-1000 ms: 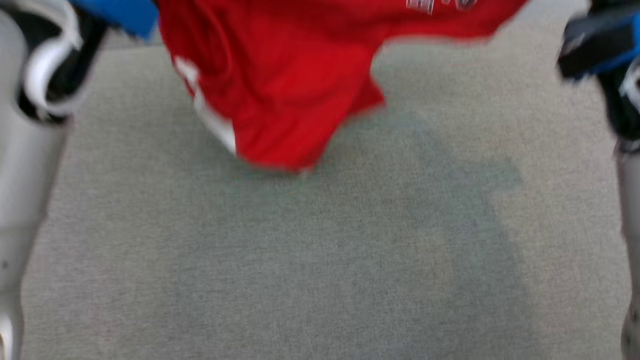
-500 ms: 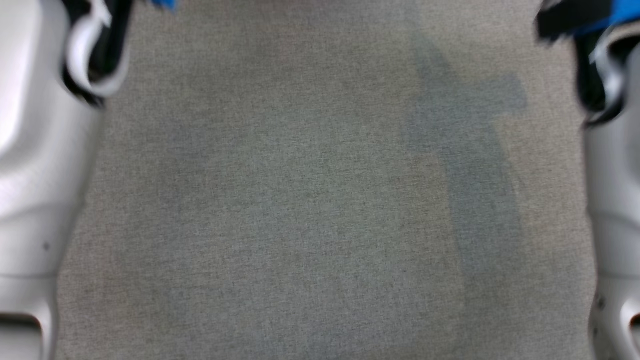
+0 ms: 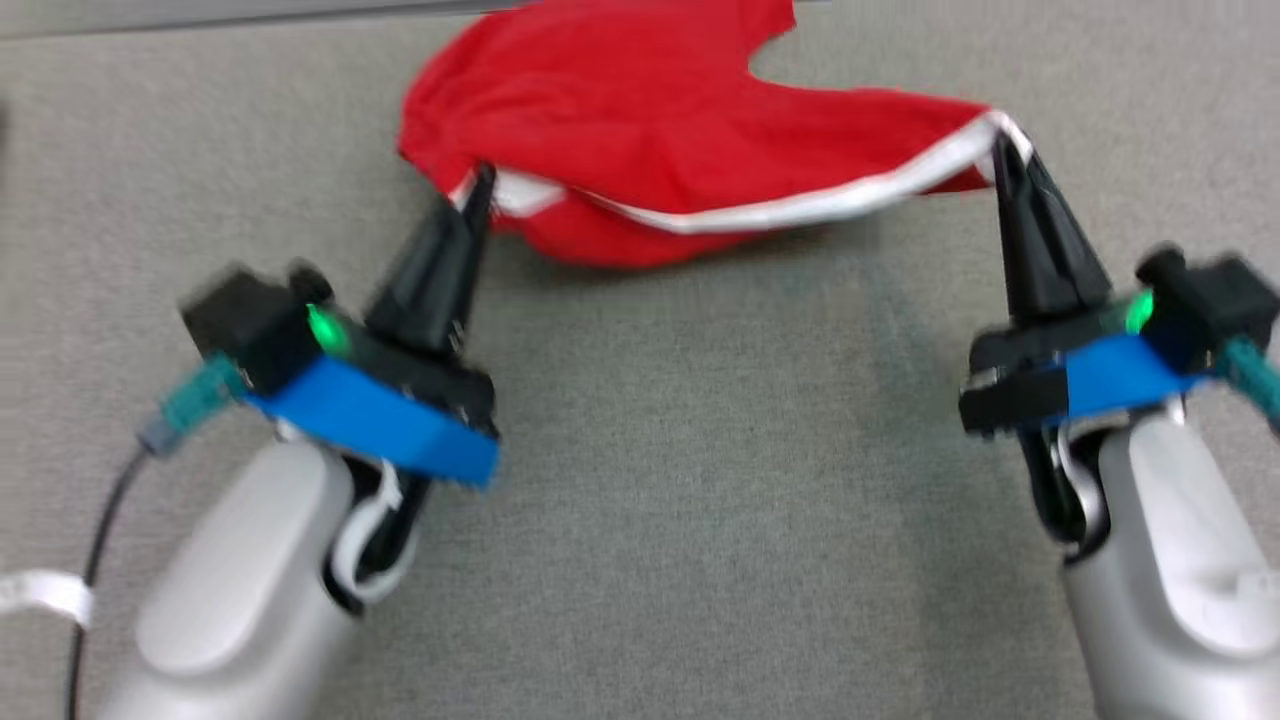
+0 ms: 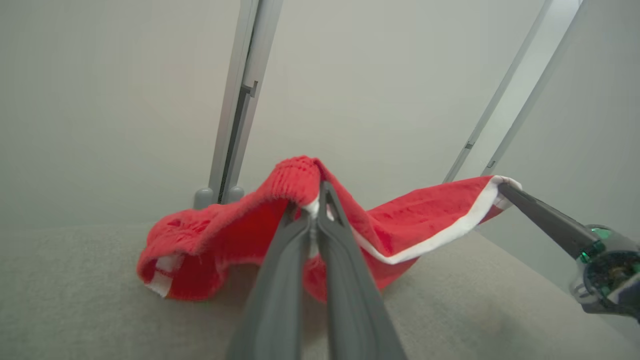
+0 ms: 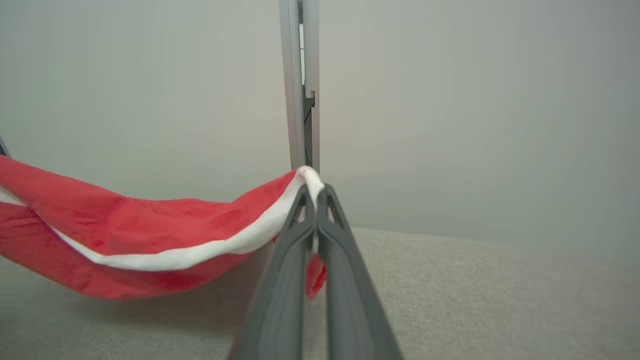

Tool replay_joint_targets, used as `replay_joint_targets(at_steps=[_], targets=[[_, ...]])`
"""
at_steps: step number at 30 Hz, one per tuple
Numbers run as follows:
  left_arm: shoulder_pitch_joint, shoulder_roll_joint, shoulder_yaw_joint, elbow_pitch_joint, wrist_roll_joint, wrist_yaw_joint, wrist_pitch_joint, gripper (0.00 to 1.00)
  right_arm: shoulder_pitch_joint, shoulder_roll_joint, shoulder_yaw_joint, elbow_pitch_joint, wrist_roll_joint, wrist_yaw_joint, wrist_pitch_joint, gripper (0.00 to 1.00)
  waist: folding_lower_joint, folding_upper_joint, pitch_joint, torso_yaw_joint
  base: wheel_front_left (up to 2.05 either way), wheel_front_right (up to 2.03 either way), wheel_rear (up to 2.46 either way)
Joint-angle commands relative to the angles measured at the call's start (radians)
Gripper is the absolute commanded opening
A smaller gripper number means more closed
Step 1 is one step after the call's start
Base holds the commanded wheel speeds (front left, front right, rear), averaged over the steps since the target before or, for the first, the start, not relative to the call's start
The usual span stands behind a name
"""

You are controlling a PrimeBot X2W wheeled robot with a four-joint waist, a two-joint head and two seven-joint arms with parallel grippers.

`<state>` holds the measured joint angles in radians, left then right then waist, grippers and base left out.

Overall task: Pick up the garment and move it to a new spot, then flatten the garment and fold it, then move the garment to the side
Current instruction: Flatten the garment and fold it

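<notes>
The garment [image 3: 640,130] is red with a white-edged hem; it lies partly bunched on the grey cloth surface at the far side in the head view. My left gripper [image 3: 480,185] is shut on the hem's left end, and my right gripper [image 3: 1003,150] is shut on its right end. Between them the white edge sags in a shallow curve. The left wrist view has the garment [image 4: 220,235] draped over my left gripper [image 4: 316,192], with the right gripper [image 4: 502,187] pinching the corner at the right. In the right wrist view the garment [image 5: 130,225] hangs left of my right gripper [image 5: 314,192].
The grey cloth surface [image 3: 680,500] stretches wide toward me. Pale walls with metal uprights [image 4: 240,100] stand just behind the garment. A cable with a white tag [image 3: 40,590] trails by my left arm.
The head camera has swung, so the whole picture shifted. The garment hung close to the lens a second ago; now it rests low at the far side with both grippers holding its hem.
</notes>
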<state>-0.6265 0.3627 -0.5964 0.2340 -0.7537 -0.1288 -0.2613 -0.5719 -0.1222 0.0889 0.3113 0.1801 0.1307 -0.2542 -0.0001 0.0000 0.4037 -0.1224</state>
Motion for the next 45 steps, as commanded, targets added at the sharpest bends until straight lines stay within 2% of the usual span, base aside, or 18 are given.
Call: replay_joint_targets(at_steps=[1,5,9,16,20,23,25,33,40,45], targets=[[0.070,-0.015,0.006,-0.039,0.011,-0.003,-0.004,0.00,0.080,0.012,-0.013,-0.043,0.008,0.000,-0.006,0.00,0.0001,0.0000,-0.049,-0.012,0.00,0.00,0.00],[0.222,-0.030,0.000,-0.117,0.025,0.001,-0.005,0.00,0.249,0.021,-0.039,-0.154,-0.010,0.000,0.010,0.00,0.0001,0.0000,-0.136,-0.012,0.00,0.00,0.00],[0.352,-0.014,-0.016,-0.191,0.015,0.019,-0.005,0.00,0.425,0.038,-0.087,-0.323,-0.044,0.000,0.065,0.00,0.0001,0.0000,-0.204,-0.009,0.00,0.00,0.00],[0.531,0.057,-0.026,-0.351,-0.010,0.089,0.039,0.00,0.651,0.063,-0.157,-0.629,-0.095,0.000,0.186,0.00,0.0001,0.0000,-0.261,-0.013,0.00,0.00,0.00],[0.601,0.049,-0.030,-0.405,-0.061,0.131,0.074,0.00,0.688,0.069,-0.187,-0.665,-0.105,0.000,0.232,0.00,0.0001,0.0000,-0.259,0.008,0.00,0.00,0.00],[0.610,0.039,-0.035,-0.394,-0.079,0.143,0.090,0.00,0.670,0.071,-0.192,-0.627,-0.087,0.000,0.247,0.00,0.0001,0.0000,-0.247,0.023,0.00,0.00,0.00],[0.613,0.008,-0.039,-0.367,-0.119,0.144,0.105,0.00,0.627,0.066,-0.195,-0.568,-0.081,0.000,0.257,0.00,0.0001,0.0000,-0.229,0.039,0.00,0.00,0.00],[0.483,-0.110,0.009,-0.184,-0.213,0.132,0.103,0.00,0.319,-0.033,-0.168,-0.233,-0.072,0.000,0.279,0.00,0.0001,0.0000,-0.122,0.109,0.00,0.00,0.00],[0.312,-0.168,0.022,-0.037,-0.195,0.136,0.107,0.00,0.018,-0.136,-0.076,0.041,-0.061,0.000,0.321,0.00,0.0001,0.0000,-0.026,0.165,0.00,0.00,0.00],[0.224,-0.211,0.020,0.044,-0.190,0.127,0.109,0.00,-0.155,-0.171,-0.023,0.213,-0.044,0.000,0.321,0.00,0.0001,0.0000,0.018,0.204,0.00,0.00,0.00]])
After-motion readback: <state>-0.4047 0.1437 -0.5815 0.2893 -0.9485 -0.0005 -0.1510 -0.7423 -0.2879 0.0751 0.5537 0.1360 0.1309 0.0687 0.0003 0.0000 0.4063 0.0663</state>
